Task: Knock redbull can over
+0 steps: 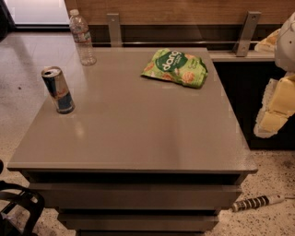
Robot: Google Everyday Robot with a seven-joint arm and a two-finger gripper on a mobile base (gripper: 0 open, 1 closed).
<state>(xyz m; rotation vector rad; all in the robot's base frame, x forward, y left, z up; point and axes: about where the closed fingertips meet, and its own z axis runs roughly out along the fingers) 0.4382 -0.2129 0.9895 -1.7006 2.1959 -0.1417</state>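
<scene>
Quick update from my end. My claw (18, 209) is up at the right edge of the view, a pale yellow and white shape beside the table (138, 138) and higher than its top. Only part of it shows, and I honestly can't tell if it's apart or together. It's well apart from everything on the table.

The can (58, 90) is standing upright on the table, close to the left edge and about halfway back. It's blue and silver with a red mark on the side, and I can see the silver top with its tab. It isn't touching anything else.

Behind it, at the back left corner, there's a clear bottle (82, 37), also upright, with a white cap. It's near the can but there's a plain gap between them.

Over toward the back right lies a green bag (176, 67), flat on the table with the printed side up. It's well apart from both the can and the bottle.

The table is grey with a smooth top and stepped layers under the front edge. Behind it is a wood wall (184, 9) with metal brackets (246, 33). The floor (276, 179) is speckled, and a striped black and white rod (258, 202) lies on it by the table's front right corner. In the bottom left corner there's a dark shape that I can't make out.
</scene>
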